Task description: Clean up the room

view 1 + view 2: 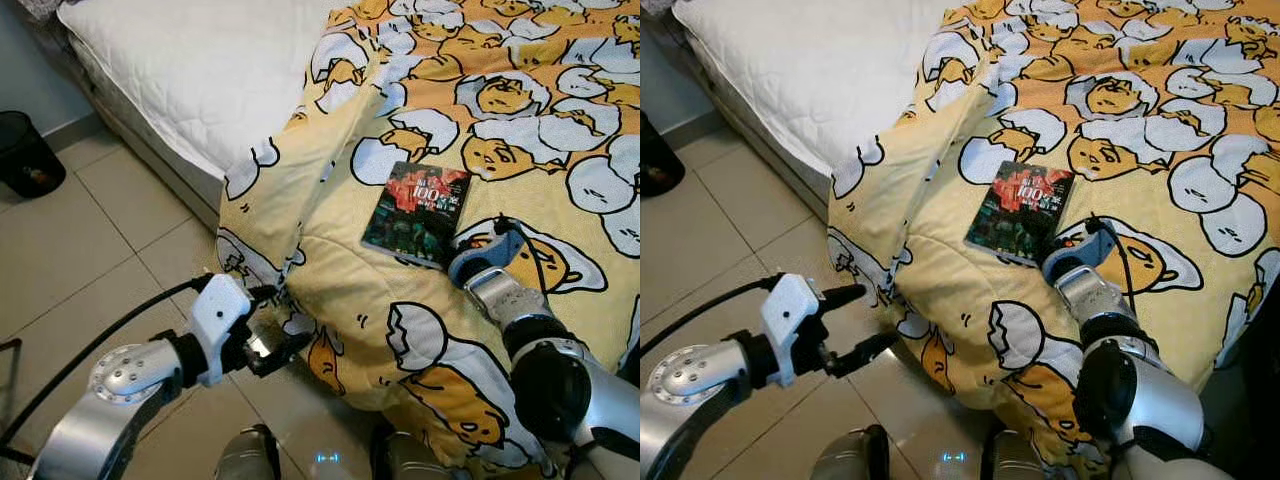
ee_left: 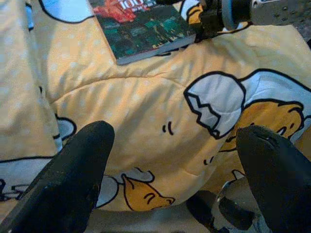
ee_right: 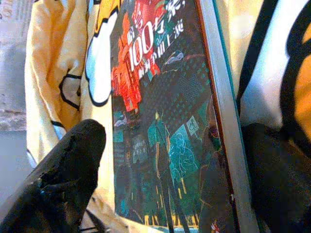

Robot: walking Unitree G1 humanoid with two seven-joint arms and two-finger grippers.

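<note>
- A dark paperback book with a red and green cover (image 1: 417, 213) lies flat on the yellow quilt printed with cartoon eggs (image 1: 520, 110), near the bed's front corner, where the quilt hangs over the edge toward the floor.
- The right pincer (image 3: 170, 160) is at the book's near end, its fingers spread wide with one on each side of the book; whether they touch it cannot be told.
- The left pincer (image 1: 283, 345) hangs over the beige tiled floor (image 1: 90, 260) just beside the drooping quilt edge, fingers wide apart and holding nothing.
- Bare white mattress (image 1: 200, 70) shows at the bed's far left part, uncovered up to its side edge.
- A black round bin (image 1: 25, 155) stands on the floor well apart from the bed, with open tiles between them.
</note>
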